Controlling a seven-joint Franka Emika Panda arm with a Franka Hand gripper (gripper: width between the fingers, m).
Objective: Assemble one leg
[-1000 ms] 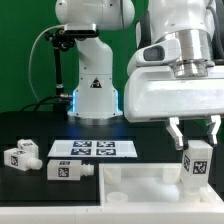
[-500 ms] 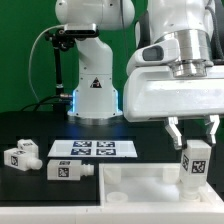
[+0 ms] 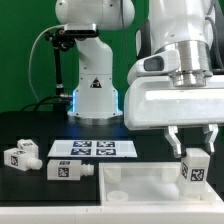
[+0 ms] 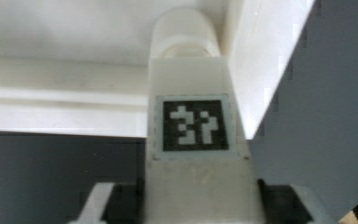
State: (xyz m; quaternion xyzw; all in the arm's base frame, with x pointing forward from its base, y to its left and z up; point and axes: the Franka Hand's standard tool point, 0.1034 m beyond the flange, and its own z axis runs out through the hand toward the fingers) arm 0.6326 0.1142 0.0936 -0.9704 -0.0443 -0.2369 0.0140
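Note:
My gripper [image 3: 194, 150] is shut on a leg [image 3: 196, 167], a small white block with a square tag. It holds the leg upright at the exterior view's right, over the near right corner of the large white square panel [image 3: 135, 183]. In the wrist view the leg [image 4: 195, 110] runs between my fingers [image 4: 282, 203] toward the panel's raised rim [image 4: 87, 75]. Whether the leg's end touches the panel is hidden. Three more legs lie on the black table at the exterior view's left: two at the far left and one in front of the marker board.
The marker board [image 3: 92, 149] lies flat behind the panel. The robot's white base [image 3: 95, 95] stands at the back centre, with a black stand [image 3: 58, 70] beside it. The table surface is black.
My gripper has moved slightly down with the leg in it. The other legs and the panel have not moved.

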